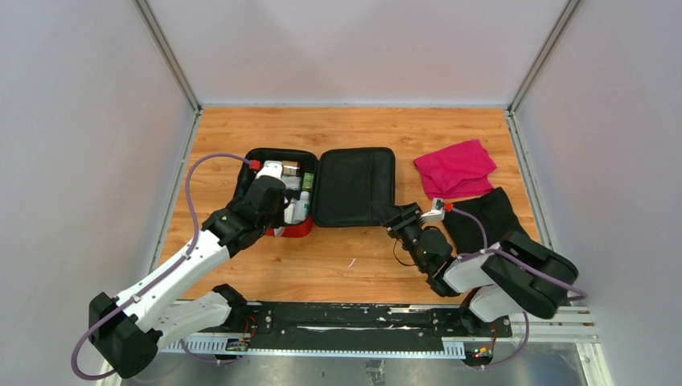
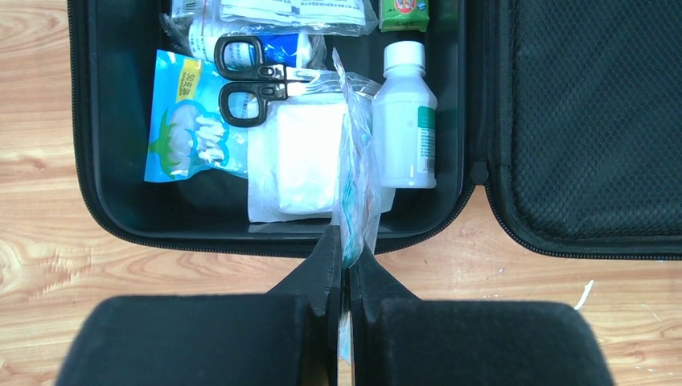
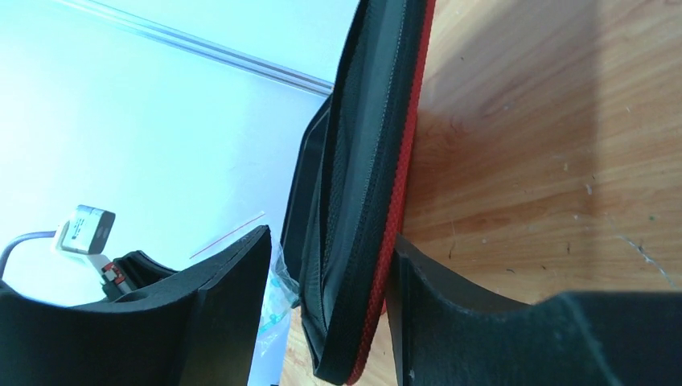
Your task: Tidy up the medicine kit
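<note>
The medicine kit [image 1: 354,186] lies opened flat at the centre-left of the wooden table [image 1: 338,129], long axis left to right, lid flopped rightward with its lining up. The right gripper [image 3: 330,237] stands parted astride the lid's near edge. The left gripper [image 2: 347,245] pinches a clear plastic packet [image 2: 354,177] at the tray's near rim.

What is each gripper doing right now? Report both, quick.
Left gripper: closed, pinching a clear plastic packet over the open medicine kit.
Right gripper: open, jaws straddling the kit's lid edge, not clamped.
</note>
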You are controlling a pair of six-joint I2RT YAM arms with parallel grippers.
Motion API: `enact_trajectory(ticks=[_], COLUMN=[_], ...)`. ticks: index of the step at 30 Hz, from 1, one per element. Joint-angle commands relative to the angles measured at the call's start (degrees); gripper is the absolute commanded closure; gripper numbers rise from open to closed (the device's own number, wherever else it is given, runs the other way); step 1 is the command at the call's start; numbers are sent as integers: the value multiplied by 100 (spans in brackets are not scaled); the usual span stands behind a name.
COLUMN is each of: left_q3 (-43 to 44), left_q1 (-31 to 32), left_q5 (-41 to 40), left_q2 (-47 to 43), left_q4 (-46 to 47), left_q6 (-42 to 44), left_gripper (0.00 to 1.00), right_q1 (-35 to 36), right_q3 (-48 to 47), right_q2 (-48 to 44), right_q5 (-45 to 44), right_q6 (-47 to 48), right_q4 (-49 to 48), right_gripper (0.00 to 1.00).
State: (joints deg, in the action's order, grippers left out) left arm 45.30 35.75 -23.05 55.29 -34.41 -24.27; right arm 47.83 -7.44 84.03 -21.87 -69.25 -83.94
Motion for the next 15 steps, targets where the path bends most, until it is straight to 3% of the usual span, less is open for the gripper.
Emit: enact_trajectory(ticks=[1, 5, 8, 11, 15], left_q3=[148, 234, 306, 367, 425], left_q1=[-31, -30, -29, -26, -31], left_q5=[53, 139, 252, 356, 421], left_q2=[-100, -59, -44, -12, 5], left_q4=[-150, -171, -168, -137, -168], left_q6=[-52, -85, -99, -66, -26], left_gripper=[100, 100, 100, 100, 100], right_q1=[-69, -76, -181, -324, -364], right_q3=[20, -150, -274, -322, -407], right_q2=[-956, -1997, -2534, -2665, -2659], right_q5=[-170, -359, -276, 95, 369], right_q6=[938, 1393, 1619, 1745, 1889], right_q4=[1199, 2534, 3333, 3549, 3556], right_gripper=[43, 43, 49, 61, 66])
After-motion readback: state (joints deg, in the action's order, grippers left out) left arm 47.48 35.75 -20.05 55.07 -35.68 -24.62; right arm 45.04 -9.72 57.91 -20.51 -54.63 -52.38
